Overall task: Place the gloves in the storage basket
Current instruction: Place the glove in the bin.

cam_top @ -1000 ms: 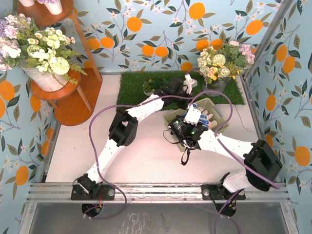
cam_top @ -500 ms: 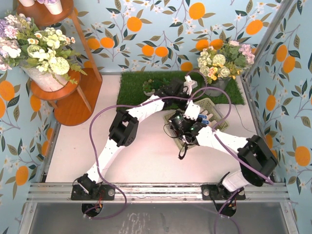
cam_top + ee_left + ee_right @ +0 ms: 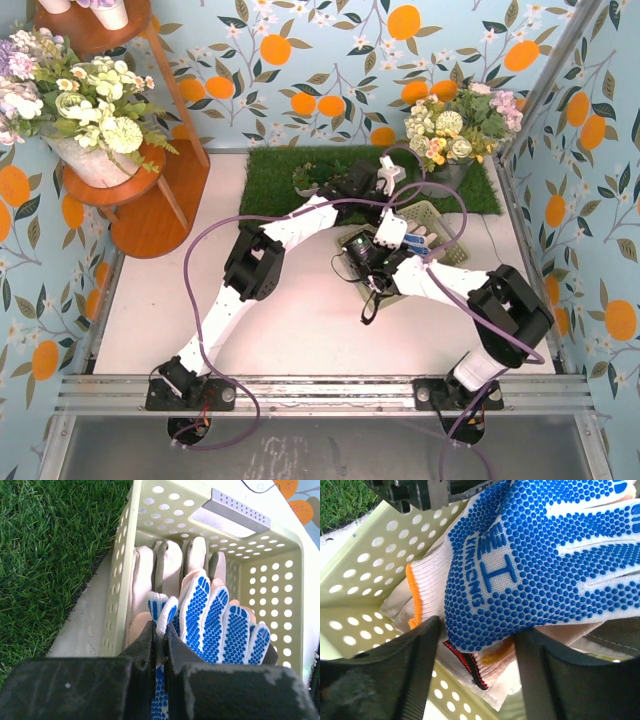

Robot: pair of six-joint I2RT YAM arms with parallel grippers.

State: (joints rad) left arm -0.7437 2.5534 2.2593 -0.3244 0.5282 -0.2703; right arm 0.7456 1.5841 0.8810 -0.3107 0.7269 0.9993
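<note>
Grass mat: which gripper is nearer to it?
Left. The left gripper pinches the blue-dotted glove just beside the grass mat; the right gripper straddles that glove over the basket, farther off.

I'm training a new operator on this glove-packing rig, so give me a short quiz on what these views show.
1. True or false: the left gripper is shut on a finger of the blue-dotted glove.
2. Where do the tan gloves lie? A: draped over the basket's rim. B: inside the basket. C: under the basket.
3. Fill the gap: the edge of the blue-dotted glove's cuff is ____.

Key: 1 true; 2 B; 3 orange.
</note>
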